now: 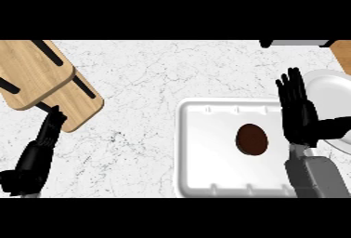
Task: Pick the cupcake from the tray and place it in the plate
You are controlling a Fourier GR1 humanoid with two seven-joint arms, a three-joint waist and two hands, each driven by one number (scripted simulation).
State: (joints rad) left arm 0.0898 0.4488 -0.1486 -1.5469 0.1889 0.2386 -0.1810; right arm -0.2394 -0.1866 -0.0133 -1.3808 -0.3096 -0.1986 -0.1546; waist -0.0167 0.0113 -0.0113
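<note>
Brown cupcake [251,139] on white tray [205,176]

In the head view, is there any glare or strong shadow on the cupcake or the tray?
Head view: light is even, with no glare on the dark cupcake; the white tray shows only soft shading along its rim; the right hand casts no clear shadow; the white plate looks bright but keeps its edge.

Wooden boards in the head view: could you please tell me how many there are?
2. The upper wooden board lies at the counter's far left; the lower wooden board pokes out from beneath it, toward the tray. None seems hidden.
</note>
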